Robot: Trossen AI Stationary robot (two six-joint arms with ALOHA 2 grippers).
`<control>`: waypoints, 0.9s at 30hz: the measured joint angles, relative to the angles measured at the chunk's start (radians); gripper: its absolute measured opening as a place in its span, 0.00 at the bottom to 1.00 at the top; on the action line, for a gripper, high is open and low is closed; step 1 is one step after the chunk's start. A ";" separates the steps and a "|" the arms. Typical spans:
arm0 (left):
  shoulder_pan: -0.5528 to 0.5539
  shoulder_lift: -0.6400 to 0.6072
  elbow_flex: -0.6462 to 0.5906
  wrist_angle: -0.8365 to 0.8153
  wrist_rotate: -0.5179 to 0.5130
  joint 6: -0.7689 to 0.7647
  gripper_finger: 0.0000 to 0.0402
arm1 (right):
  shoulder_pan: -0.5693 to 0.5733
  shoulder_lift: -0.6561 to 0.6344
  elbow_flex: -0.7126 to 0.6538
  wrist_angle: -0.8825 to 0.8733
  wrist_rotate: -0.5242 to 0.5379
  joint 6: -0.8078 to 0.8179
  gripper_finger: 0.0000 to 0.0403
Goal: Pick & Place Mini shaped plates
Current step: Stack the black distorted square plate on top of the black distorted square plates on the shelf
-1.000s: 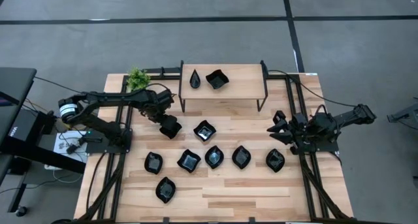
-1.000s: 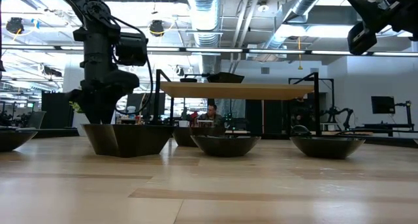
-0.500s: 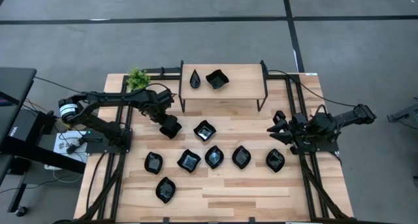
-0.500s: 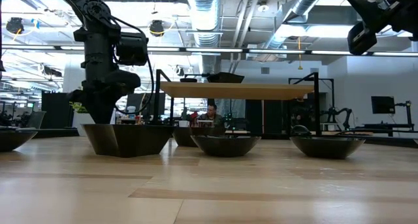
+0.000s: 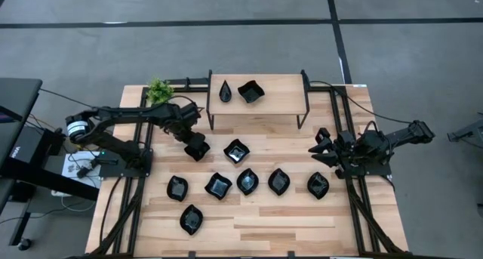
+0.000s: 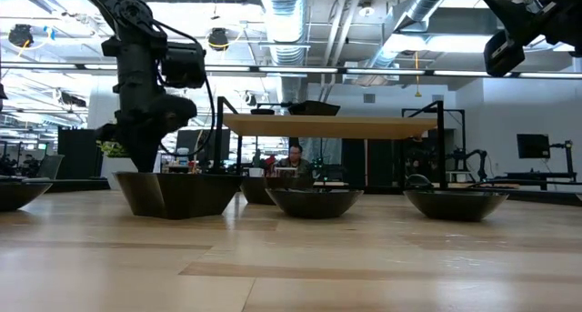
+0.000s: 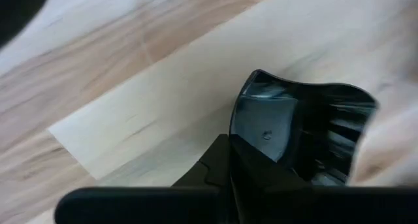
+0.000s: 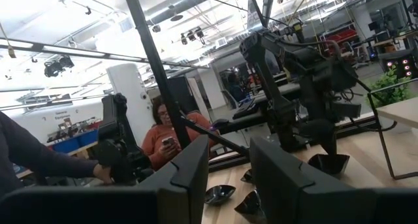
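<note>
Clamping one rim of a plate (image 7: pixel 297 129) just left of the shelf's (image 5: pixel 260 97) front leg, the left pincer (image 5: pixel 196 147) is gripping thinly; lifting may be tipping the glossy dish free. The right pincer (image 5: pixel 323 147) is waiting, parted, right of the shelf.

Black plates (image 5: pixel 247 181) on wooden table (image 5: pixel 302 221)

Two plates (image 5: pixel 241 91) on the raised shelf (image 5: pixel 279 100), eight others (image 5: pixel 247 181) on the table (image 5: pixel 249 227) before it
</note>
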 joint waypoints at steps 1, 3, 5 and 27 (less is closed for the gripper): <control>0.000 -0.013 0.000 0.000 0.010 0.000 0.01 | 0.000 0.000 0.000 0.000 0.000 0.000 0.27; 0.000 -0.050 0.000 -0.001 0.026 0.000 0.01 | 0.000 0.000 0.000 0.000 0.000 0.000 0.27; 0.000 -0.098 0.000 -0.002 0.049 -0.001 0.01 | 0.000 0.000 0.000 0.000 0.000 0.000 0.27; -0.187 -0.261 0.259 0.217 0.045 -0.166 0.01 | 0.000 0.000 0.000 0.000 0.000 0.000 0.27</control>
